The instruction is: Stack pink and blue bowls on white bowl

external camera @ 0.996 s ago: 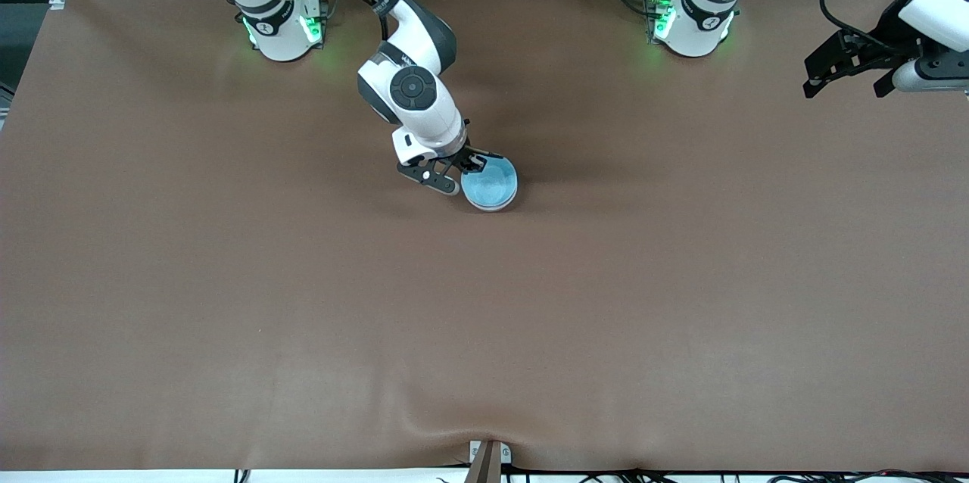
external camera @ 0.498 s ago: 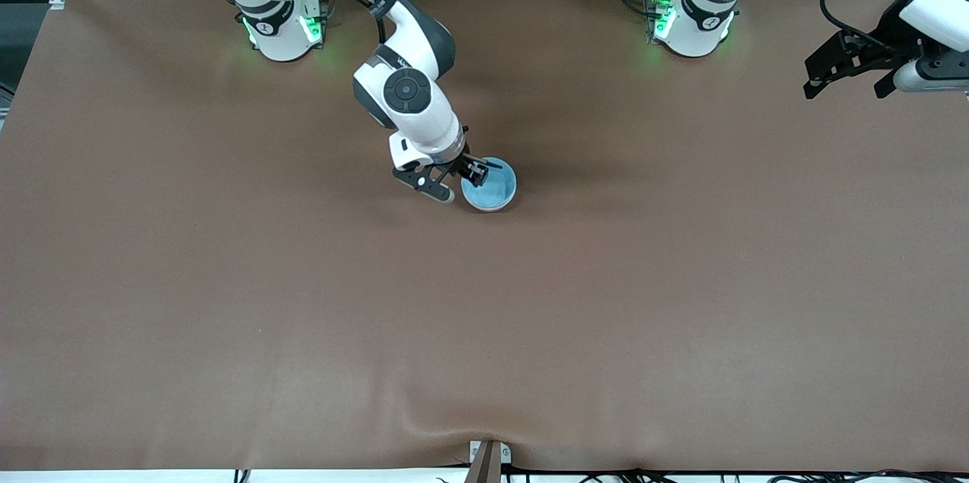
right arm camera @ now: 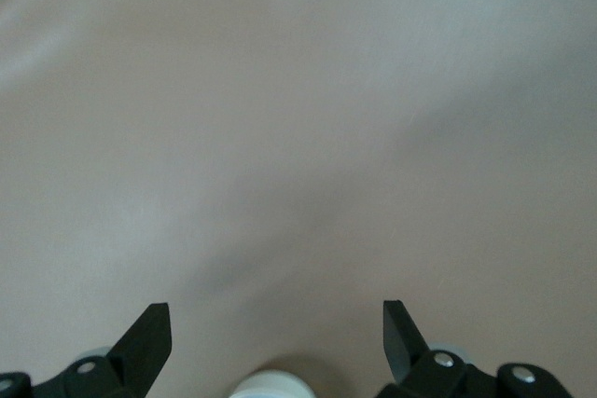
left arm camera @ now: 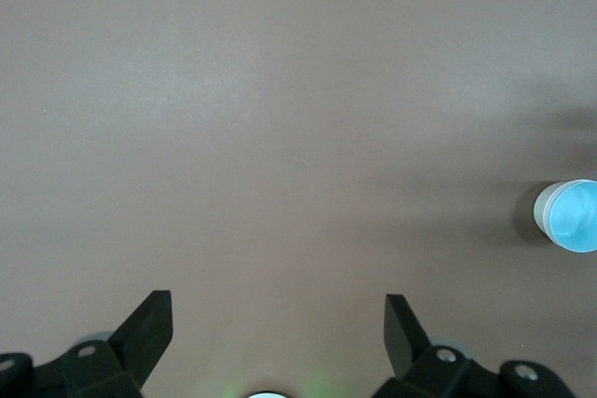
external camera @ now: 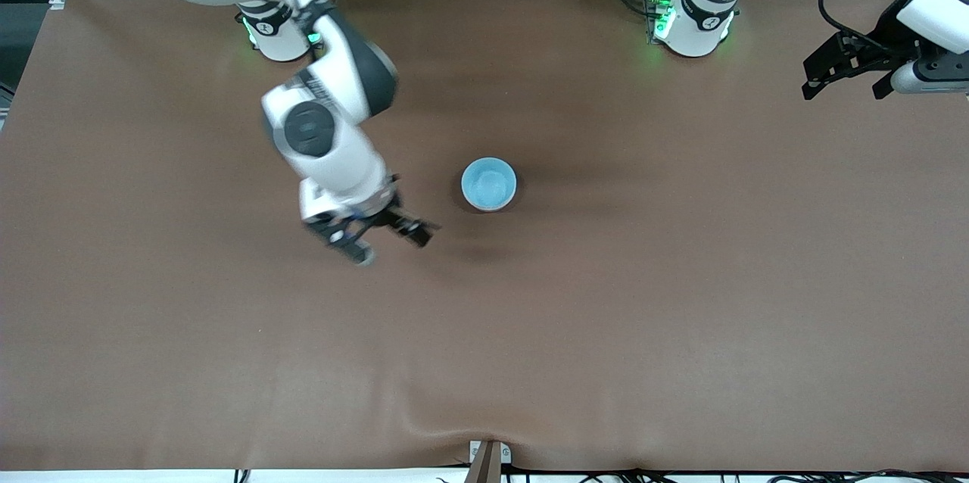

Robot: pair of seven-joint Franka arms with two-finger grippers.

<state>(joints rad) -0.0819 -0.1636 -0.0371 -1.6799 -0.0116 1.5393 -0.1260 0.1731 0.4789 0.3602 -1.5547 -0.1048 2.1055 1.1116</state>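
The blue bowl stands upright on the brown table, free of both grippers. The left wrist view also shows this blue bowl, with a pale wall under its rim. The pink bowl and the white bowl are hidden; I cannot tell whether they sit beneath the blue one. My right gripper hangs open and empty over bare table, beside the bowl toward the right arm's end; its wrist view has the right gripper over bare cloth. My left gripper waits open and empty, raised at the left arm's end, seen as left gripper.
A brown cloth covers the whole table, with a small wrinkle at its front edge. A metal bracket sticks up at the middle of that edge. The two arm bases stand along the edge farthest from the camera.
My right gripper opened, let go of the blue bowl's rim and swung away toward the right arm's end. The blue bowl stays where it was. The left arm has not moved.
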